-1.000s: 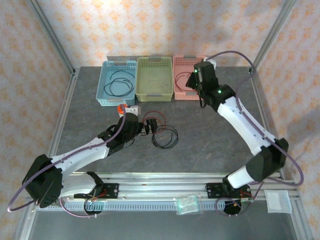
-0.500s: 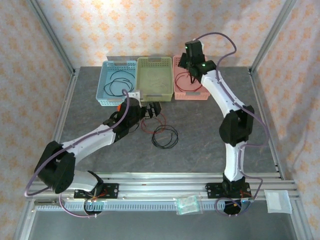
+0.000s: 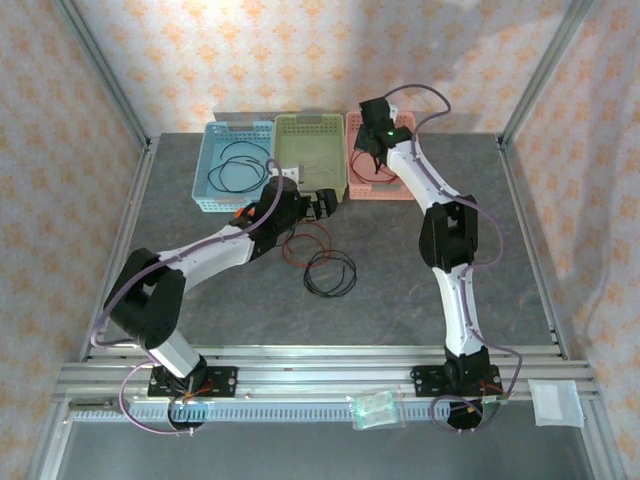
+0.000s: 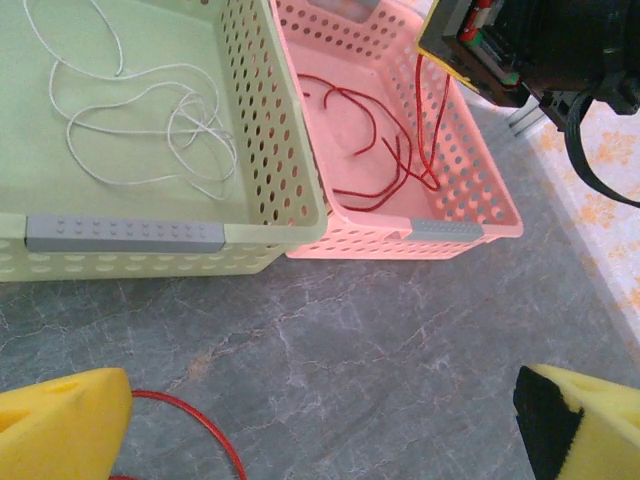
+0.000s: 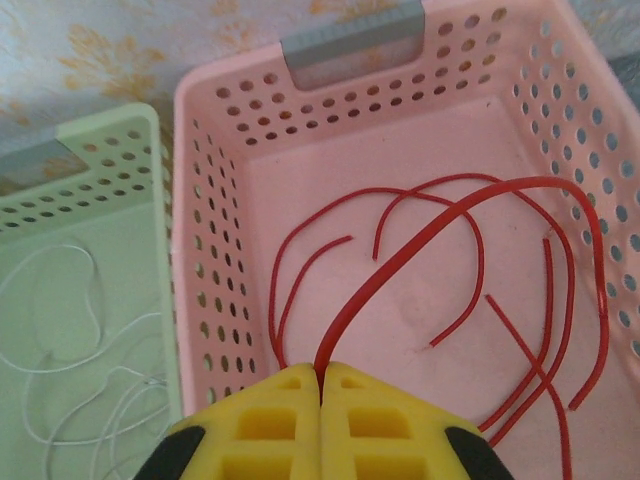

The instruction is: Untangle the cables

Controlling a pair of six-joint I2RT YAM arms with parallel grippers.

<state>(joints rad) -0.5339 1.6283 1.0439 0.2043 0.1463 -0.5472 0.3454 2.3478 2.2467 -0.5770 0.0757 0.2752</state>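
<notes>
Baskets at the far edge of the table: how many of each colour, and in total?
Blue basket: 1
Green basket: 1
Pink basket: 1
Total: 3

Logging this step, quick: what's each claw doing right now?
Left claw: open, empty.
Right claw: shut on a red cable.

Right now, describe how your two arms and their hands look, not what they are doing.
Both arms have white shells and black joints, with a purple-grey hose along each. The left arm has an orange spot near its wrist; the right arm a small green light. The left hand and right hand have blocky yellow fingers with black patches.
</notes>
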